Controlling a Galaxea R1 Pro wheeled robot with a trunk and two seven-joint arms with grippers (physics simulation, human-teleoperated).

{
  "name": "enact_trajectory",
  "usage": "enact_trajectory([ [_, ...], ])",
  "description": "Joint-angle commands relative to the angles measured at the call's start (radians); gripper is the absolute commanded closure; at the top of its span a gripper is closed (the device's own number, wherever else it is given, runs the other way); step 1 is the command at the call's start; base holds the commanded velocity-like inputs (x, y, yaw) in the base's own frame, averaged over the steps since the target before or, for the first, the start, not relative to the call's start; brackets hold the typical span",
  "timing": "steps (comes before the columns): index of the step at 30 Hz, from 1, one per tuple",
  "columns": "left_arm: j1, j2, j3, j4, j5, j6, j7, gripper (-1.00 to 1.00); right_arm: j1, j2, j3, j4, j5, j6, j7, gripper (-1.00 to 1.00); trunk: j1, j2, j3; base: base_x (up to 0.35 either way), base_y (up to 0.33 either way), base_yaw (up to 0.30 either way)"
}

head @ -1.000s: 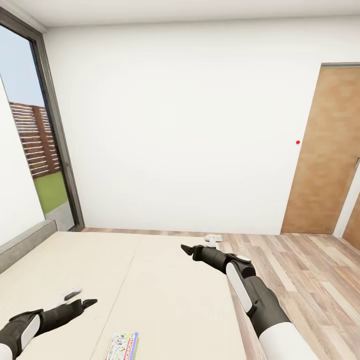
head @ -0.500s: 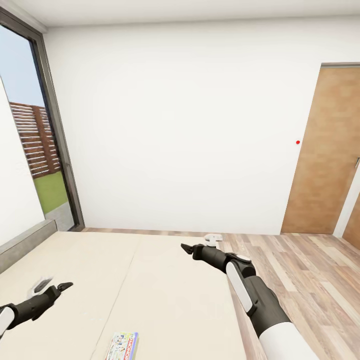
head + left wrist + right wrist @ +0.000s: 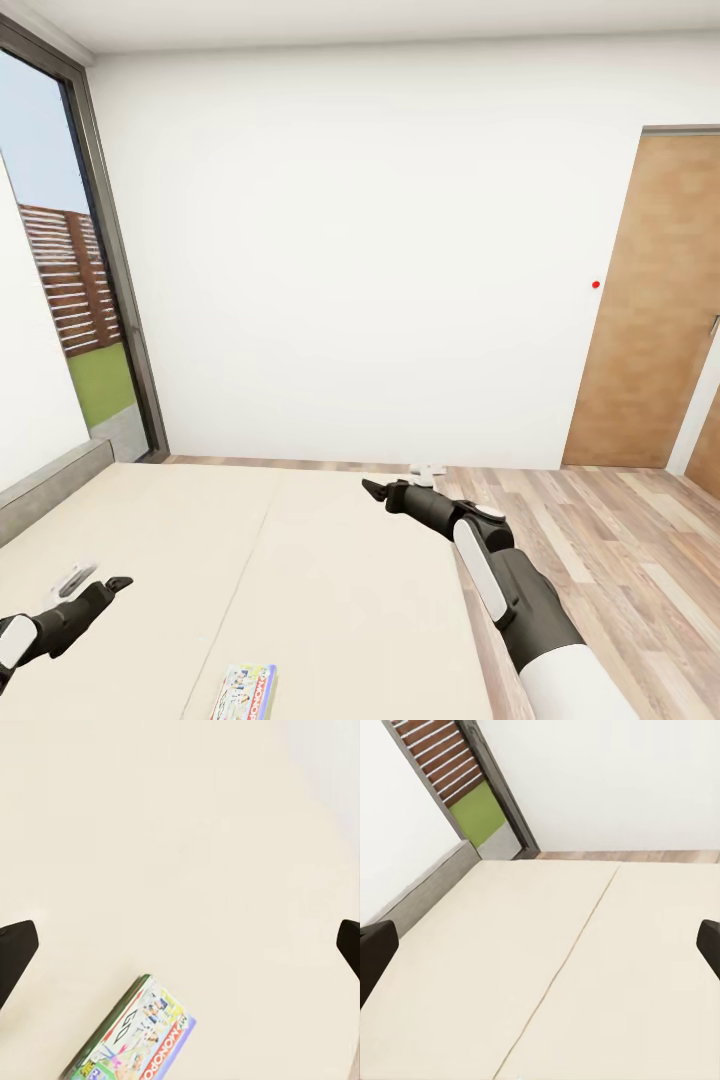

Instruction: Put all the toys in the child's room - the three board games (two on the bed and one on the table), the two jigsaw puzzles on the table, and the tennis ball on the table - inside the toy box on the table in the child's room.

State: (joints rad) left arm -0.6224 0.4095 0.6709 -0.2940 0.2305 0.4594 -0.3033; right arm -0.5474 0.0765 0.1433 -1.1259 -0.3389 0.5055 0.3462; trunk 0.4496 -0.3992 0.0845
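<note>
The robot faces a bed (image 3: pixel 300 560) that takes up the lower left and centre of the head view, with a white wall behind it, a tall window at the upper left and a wooden door at the right edge. One board game (image 3: pixel 246 691), a colourful Monopoly box, lies flat on the mattress at the bottom edge of the frame, just left of centre; in the left wrist view the same box (image 3: pixel 135 1035) sits in the lower part of the picture, partly cut off. The left pincer (image 3: pixel 112 582) hangs low over the mattress at the lower left, apart from the box, its jaws spread wide and holding nothing, as the two dark fingertips at opposite edges of its wrist view suggest. The right pincer (image 3: pixel 372 490) reaches out over the far side of the bed near the frame's centre, likewise spread wide and empty, looking across bare mattress toward the window. Judging from this, the task seems barely begun here: this game is not yet grasped, and the second bed game, the counter toys and the toy box remain to be dealt with.
</note>
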Motion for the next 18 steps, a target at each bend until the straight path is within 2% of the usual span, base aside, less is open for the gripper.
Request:
enact_trajectory([
  [1, 0.000, -0.002, 0.008, -0.001, 0.007, 0.005, 0.001, -1.00, 0.000, 0.000, -0.001, -0.001, -0.005, 0.006, 0.000, -1.00, 0.000, -0.001, 0.000, 0.000, 0.000, 0.000],
  [9, 0.000, -0.038, 0.046, -0.001, 0.040, -0.014, 0.030, -1.00, 0.000, 0.000, -0.001, -0.002, -0.005, 0.005, 0.000, -1.00, 0.000, -0.001, 0.000, 0.000, 0.000, 0.000],
  [14, 0.000, -0.070, 0.058, -0.001, 0.049, -0.024, 0.119, -1.00, 0.000, 0.000, -0.001, -0.003, -0.005, 0.005, 0.000, -1.00, 0.000, -0.001, 0.000, 0.000, 0.000, 0.000],
  [18, -0.001, -0.087, 0.059, -0.002, 0.048, -0.066, 0.158, -1.00, 0.000, 0.001, -0.001, -0.003, -0.005, 0.006, -0.001, -1.00, 0.000, -0.001, 0.000, 0.000, 0.000, 0.000],
])
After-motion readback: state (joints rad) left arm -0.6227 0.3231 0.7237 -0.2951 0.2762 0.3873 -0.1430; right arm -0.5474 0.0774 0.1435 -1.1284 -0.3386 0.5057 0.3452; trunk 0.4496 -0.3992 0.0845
